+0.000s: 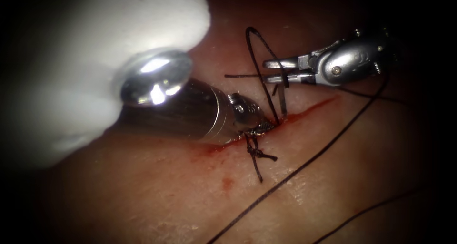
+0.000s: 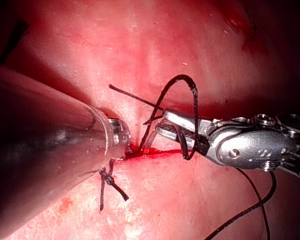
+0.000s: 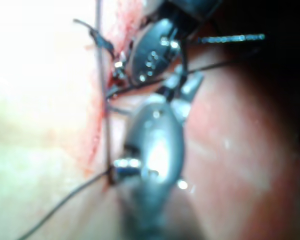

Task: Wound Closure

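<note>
At the frame's centre, the glossy tissue [image 1: 143, 196] bore a red, wet cut [image 1: 304, 112]; the left tool [image 1: 261, 126], smooth steel, pressed its tip there, grip unclear; upper right, the right tool [image 1: 273, 70] stood slightly parted, black thread [image 1: 259, 53] looped around it; a knot [image 1: 257, 152] lay below.

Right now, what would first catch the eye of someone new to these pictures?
The black thread arching above the red cut, through the right claw. Then the left claw, its tip down in the cut, beside a finished knot with short tails.
</note>
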Tool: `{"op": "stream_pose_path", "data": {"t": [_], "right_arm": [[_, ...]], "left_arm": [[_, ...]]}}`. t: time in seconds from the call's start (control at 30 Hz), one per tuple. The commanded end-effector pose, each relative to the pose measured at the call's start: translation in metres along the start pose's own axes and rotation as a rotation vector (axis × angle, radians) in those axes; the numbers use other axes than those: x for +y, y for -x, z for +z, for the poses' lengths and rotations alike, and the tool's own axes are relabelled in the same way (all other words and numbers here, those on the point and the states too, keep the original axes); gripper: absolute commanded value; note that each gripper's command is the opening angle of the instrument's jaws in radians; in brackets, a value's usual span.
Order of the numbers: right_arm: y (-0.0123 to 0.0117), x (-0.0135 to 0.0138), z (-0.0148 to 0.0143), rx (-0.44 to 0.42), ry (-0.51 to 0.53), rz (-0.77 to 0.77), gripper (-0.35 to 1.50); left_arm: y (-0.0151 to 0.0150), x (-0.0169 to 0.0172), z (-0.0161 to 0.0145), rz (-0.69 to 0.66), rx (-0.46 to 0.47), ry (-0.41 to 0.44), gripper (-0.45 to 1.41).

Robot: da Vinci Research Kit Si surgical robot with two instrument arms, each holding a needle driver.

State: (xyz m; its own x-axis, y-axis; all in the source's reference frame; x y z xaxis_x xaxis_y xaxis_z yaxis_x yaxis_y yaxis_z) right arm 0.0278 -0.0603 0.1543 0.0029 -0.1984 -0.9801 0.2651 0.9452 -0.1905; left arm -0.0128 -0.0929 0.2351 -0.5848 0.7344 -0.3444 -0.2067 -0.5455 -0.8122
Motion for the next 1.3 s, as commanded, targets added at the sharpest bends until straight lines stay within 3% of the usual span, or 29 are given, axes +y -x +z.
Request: {"op": "stream_pose_path", "data": {"t": [0.03, 0.33, 0.77, 1.0, 1.3], "right_arm": [[0.0002, -0.0005, 0.0008, -0.002, -0.005, 0.021, -0.35], [0.0002, -0.0008, 0.001, -0.001, -0.014, 0.173, -0.35], [0.0012, -0.0007, 0.002, 0.025, -0.116, 0.44, -0.35], [0.0019, 0.0003, 0.0027, 0.021, -0.082, 0.683, -0.35], [0.0028, 0.0007, 0.0018, 0.005, -0.031, 0.781, -0.35]], "left_arm": [[0.0005, 0.0001, 0.0011, -0.001, -0.001, 0.004, 0.51], [0.0005, 0.0, 0.001, -0.001, 0.003, -0.003, 0.49], [0.0005, 0.0002, 0.0011, -0.002, 0.004, -0.007, 0.49], [0.0007, 0.0006, 0.0012, -0.002, 0.007, -0.012, 0.49], [0.0007, 0.0018, 0.0013, -0.011, 0.009, -0.013, 0.49]]}}
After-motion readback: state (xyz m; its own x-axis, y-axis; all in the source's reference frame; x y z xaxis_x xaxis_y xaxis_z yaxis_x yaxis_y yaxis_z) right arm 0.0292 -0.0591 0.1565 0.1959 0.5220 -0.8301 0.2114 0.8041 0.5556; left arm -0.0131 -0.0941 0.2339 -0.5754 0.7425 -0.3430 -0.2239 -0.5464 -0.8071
